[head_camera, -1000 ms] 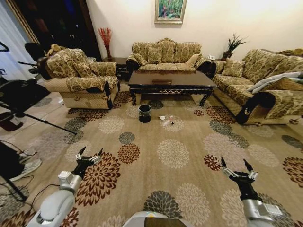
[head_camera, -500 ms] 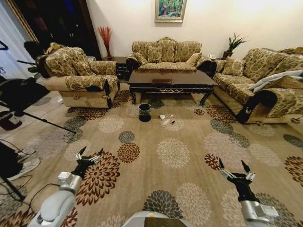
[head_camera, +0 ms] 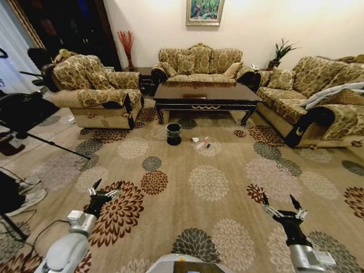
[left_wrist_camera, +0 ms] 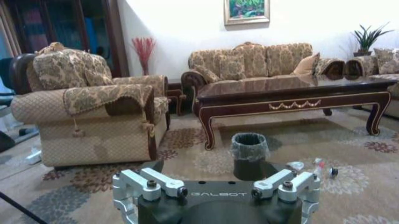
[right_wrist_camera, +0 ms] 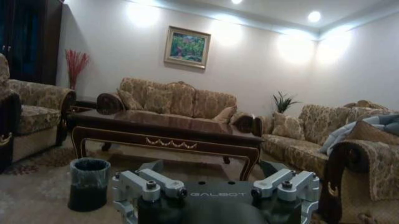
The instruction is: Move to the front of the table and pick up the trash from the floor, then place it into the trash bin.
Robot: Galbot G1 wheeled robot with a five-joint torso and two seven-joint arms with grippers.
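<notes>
The dark brown table (head_camera: pixel 206 94) stands ahead between the sofas, also in the left wrist view (left_wrist_camera: pixel 293 91) and the right wrist view (right_wrist_camera: pixel 162 125). In front of it on the patterned floor (head_camera: pixel 210 185) stands the small trash bin (head_camera: pixel 174 134) (left_wrist_camera: pixel 250 148) (right_wrist_camera: pixel 89 182). The trash (head_camera: pixel 200 143) lies just to the bin's right: a white paper (left_wrist_camera: pixel 294 165) and a clear bottle (left_wrist_camera: pixel 321 167). My left gripper (head_camera: pixel 108 185) and right gripper (head_camera: pixel 280 200) are held level, open and empty, high above the carpet, far short of the trash.
An armchair (head_camera: pixel 94 96) stands on the left, a sofa (head_camera: pixel 199 63) behind the table and another sofa (head_camera: pixel 318 99) on the right. Dark tripod gear (head_camera: pixel 23 122) and cables lie at the left edge. Open carpet stretches between me and the bin.
The whole head view has shifted slightly, so the camera has moved. Both grippers sit a little lower in the picture. Bin and trash lie where they were on the carpet.
</notes>
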